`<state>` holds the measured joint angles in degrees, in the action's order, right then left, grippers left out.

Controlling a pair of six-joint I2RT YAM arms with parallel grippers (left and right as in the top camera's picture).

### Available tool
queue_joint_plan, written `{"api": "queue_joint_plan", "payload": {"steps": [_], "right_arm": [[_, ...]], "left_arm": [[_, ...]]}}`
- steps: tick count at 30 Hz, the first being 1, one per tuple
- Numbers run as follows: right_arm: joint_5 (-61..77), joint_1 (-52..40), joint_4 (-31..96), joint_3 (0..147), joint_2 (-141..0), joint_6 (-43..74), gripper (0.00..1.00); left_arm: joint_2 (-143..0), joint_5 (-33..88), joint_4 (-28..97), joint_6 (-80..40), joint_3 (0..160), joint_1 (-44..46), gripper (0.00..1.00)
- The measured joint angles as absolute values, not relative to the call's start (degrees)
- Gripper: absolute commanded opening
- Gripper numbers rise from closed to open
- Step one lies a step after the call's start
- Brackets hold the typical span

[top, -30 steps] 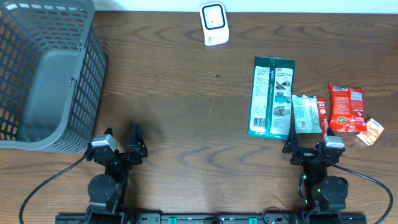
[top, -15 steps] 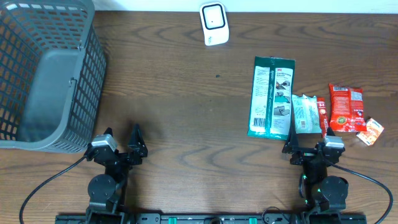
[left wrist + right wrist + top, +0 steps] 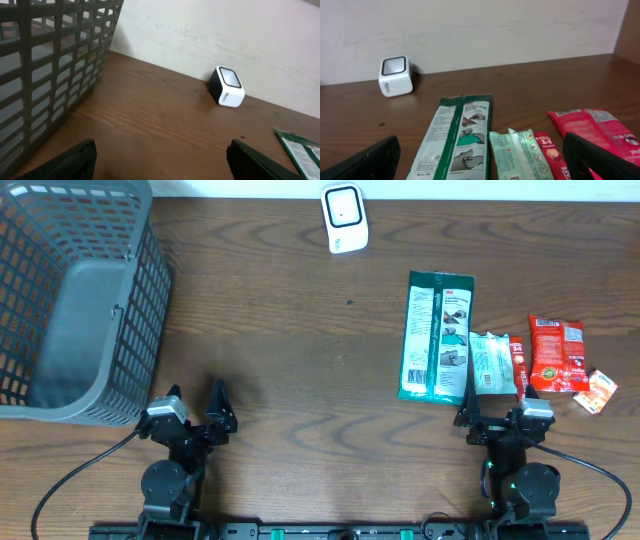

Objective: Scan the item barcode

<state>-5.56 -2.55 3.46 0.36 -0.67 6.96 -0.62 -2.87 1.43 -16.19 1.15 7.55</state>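
The white barcode scanner point(image 3: 344, 218) stands at the table's far edge, its dark window facing up; it also shows in the left wrist view point(image 3: 227, 86) and the right wrist view point(image 3: 396, 76). Items lie flat at the right: a long green packet point(image 3: 436, 337) point(image 3: 457, 137), a pale green packet point(image 3: 489, 363) point(image 3: 517, 152), a red stick sachet point(image 3: 517, 367), a red packet point(image 3: 556, 354) and a small orange sachet point(image 3: 600, 391). My right gripper point(image 3: 497, 415) point(image 3: 481, 142) hovers open just in front of them, holding nothing. My left gripper point(image 3: 196, 402) point(image 3: 161, 147) is open over bare wood.
A grey plastic mesh basket point(image 3: 80, 300) fills the far left corner, and its wall point(image 3: 45, 65) looms close on the left of the left wrist view. A pale wall runs behind the table's far edge.
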Motion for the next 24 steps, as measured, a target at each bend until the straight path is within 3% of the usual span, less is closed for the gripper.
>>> {"api": "queue_joint_plan", "payload": {"steps": [24], "right_arm": [[-5.54,-2.52,3.46,0.36,-0.67,6.96,0.99]], "left_arm": [[-0.62,-2.87,1.43,-16.19,1.15,3.16,0.85]]}}
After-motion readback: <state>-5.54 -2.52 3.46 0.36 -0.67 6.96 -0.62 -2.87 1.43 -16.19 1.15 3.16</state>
